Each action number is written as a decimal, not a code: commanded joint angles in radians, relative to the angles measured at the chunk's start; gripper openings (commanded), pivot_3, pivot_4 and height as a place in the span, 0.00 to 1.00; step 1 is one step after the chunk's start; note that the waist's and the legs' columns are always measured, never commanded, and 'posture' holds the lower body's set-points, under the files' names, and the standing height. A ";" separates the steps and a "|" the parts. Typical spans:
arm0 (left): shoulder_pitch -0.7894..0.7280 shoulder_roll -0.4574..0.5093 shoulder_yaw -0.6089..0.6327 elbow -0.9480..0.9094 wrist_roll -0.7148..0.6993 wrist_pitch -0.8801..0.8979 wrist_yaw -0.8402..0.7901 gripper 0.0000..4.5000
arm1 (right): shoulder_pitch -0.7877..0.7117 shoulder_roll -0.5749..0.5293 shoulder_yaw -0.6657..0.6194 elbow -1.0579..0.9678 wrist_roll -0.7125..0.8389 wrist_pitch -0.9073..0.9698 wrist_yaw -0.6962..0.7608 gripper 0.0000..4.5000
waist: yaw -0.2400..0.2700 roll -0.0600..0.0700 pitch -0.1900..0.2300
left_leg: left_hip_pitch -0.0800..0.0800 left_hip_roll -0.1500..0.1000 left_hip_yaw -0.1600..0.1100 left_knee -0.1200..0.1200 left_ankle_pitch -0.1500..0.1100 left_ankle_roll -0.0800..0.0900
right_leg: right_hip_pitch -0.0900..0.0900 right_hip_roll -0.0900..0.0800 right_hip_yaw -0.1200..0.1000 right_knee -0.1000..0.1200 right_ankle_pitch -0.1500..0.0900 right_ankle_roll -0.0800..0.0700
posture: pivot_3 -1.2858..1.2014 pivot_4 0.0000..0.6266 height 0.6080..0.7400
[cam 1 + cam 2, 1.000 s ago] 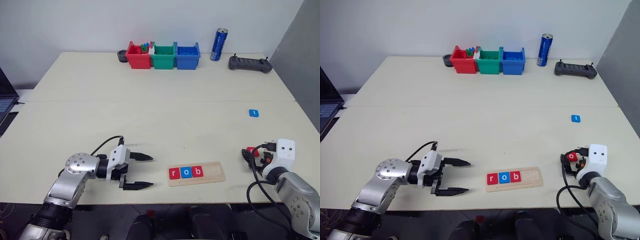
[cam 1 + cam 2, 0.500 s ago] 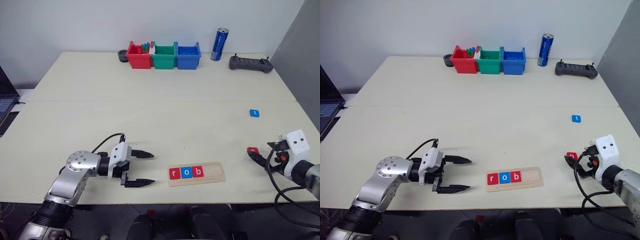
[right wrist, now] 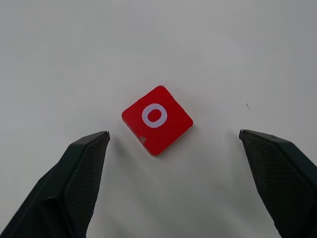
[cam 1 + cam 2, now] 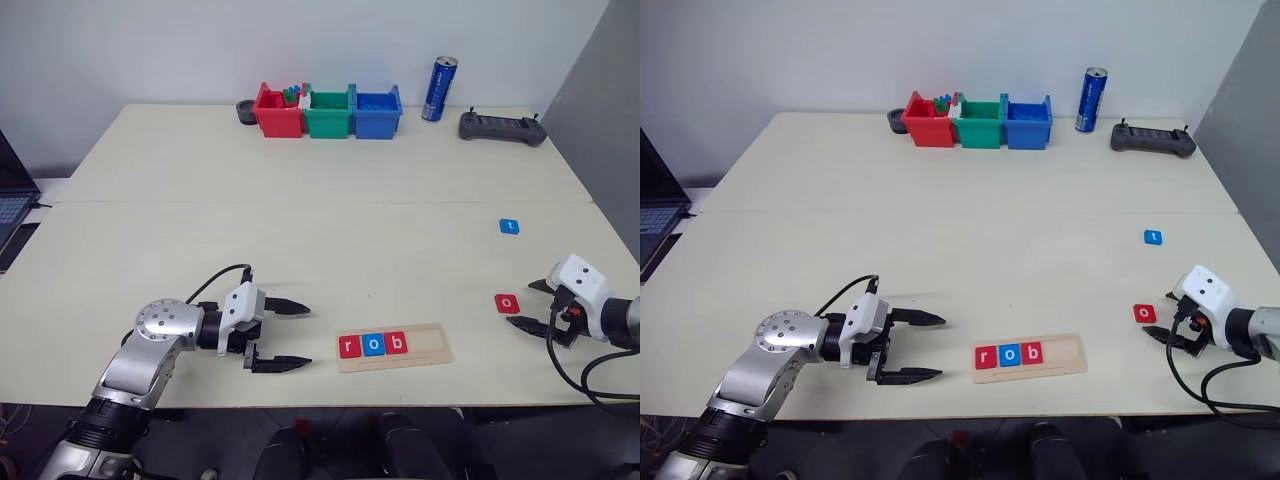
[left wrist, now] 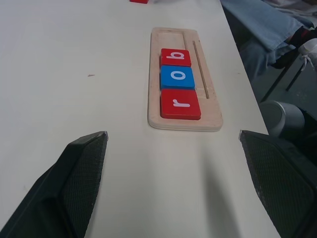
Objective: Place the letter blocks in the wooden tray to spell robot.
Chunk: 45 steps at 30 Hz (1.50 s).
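The red "o" block [image 4: 507, 303] lies flat on the surface, right of the wooden tray [image 4: 392, 347], which holds "r", "o", "b". The right gripper [image 4: 535, 305] is just right of it, wide open and empty, nearest. The left gripper [image 4: 285, 337] is open too.

Tray [image 4: 428, 347] pale wood; tiles: red r [image 4: 348, 346], blue o [image 4: 372, 345], red b [image 4: 395, 344]. Loose: red o [image 4: 507, 303], blue t [image 4: 508, 226].
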<state>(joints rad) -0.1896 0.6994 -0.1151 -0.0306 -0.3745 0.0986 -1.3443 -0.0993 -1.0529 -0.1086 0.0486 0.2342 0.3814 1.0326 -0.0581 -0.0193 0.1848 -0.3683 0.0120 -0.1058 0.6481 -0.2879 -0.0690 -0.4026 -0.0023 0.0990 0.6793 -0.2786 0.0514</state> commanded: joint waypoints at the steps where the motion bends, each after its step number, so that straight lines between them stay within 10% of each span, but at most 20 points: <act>1: -0.003 0.002 0.010 0.000 -0.004 -0.018 -0.008 1.00 | -0.076 -0.023 0.050 0.073 -0.029 -0.046 0.086 0.99 | 0.000 0.000 0.000 | 0.000 0.000 0.000 0.000 0.000 0.000 | 0.000 0.000 0.000 0.000 0.000 0.000 | 0.52 0.24 1.00; 9: -0.006 0.006 0.012 0.025 0.002 -0.037 -0.016 1.00 | -0.222 0.011 0.168 0.205 -0.084 -0.084 0.193 0.99 | -0.001 0.000 0.000 | 0.001 0.000 0.000 0.000 0.000 0.000 | 0.000 0.000 0.000 0.000 0.000 0.000 | 0.52 0.24 1.00; 19: 0.004 0.013 0.018 0.042 0.006 -0.058 -0.023 1.00 | -0.237 0.018 0.187 0.194 -0.098 -0.073 0.243 0.33 | -0.001 0.000 0.000 | 0.001 0.000 0.000 0.001 0.000 0.000 | 0.000 0.000 0.000 0.001 0.000 0.000 | 0.52 0.24 1.00; 32: 0.002 0.025 0.017 0.010 0.000 -0.022 -0.015 1.00 | 0.003 -0.067 0.022 -0.470 0.046 0.118 0.204 0.32 | 0.005 0.001 0.000 | 0.000 0.000 -0.001 0.001 0.000 0.000 | 0.000 0.000 -0.001 0.001 0.000 0.000 | 0.52 0.24 1.00; 45: -0.017 0.016 0.003 0.027 0.007 -0.028 -0.026 1.00 | -0.105 -0.033 0.291 -0.577 -0.092 0.080 0.171 0.32 | 0.005 0.001 0.000 | 0.000 0.000 -0.001 0.003 0.000 0.000 | 0.000 0.000 -0.001 0.001 0.000 0.000 | 0.52 0.24 1.00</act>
<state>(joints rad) -0.2005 0.7128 -0.1188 0.0063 -0.3666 0.0796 -1.3653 -0.1880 -1.0902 0.1650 -0.5171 0.1560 0.4840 1.1983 -0.0532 -0.0183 0.1852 -0.3687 0.0123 -0.1072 0.6507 -0.2879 -0.0691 -0.4024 -0.0024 0.0975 0.6803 -0.2786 0.0514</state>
